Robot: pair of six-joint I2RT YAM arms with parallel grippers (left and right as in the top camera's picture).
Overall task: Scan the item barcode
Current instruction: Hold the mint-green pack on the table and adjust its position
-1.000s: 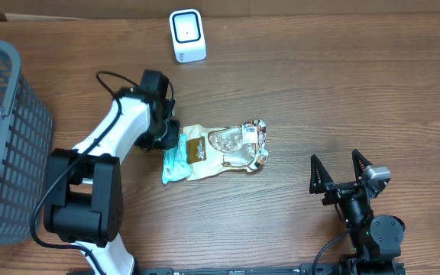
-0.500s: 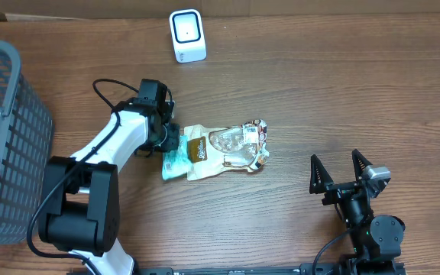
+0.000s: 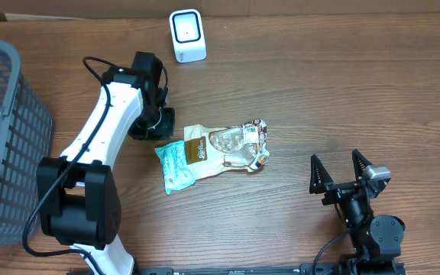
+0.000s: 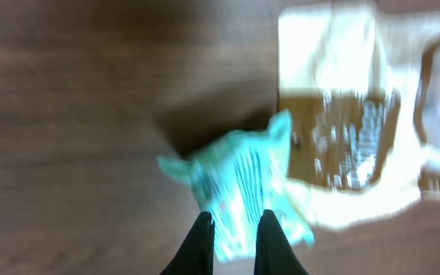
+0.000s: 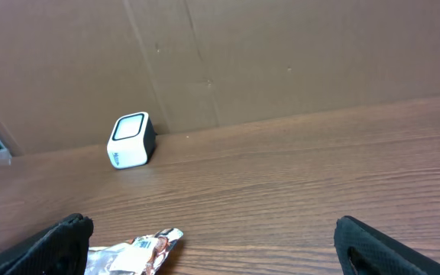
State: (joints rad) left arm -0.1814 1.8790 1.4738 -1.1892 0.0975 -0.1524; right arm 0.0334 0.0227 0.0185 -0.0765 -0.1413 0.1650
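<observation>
Beside the grey basket (image 3: 6,130), the left tool (image 4: 237,221) appears closed above the teal packet (image 3: 176,166). The packet lies on the desk (image 3: 319,84), touching the left end of a tan pouch (image 3: 228,149). Its long axis runs roughly far-to-near, slightly slanted, with one end towards the white scanner (image 3: 187,35). To do this step well, lift it clear of the pouch, keep the pinch on the margin, and turn the barcode face squarely to the scanner window. The right tool (image 3: 334,158) rests spread wide, empty.
</observation>
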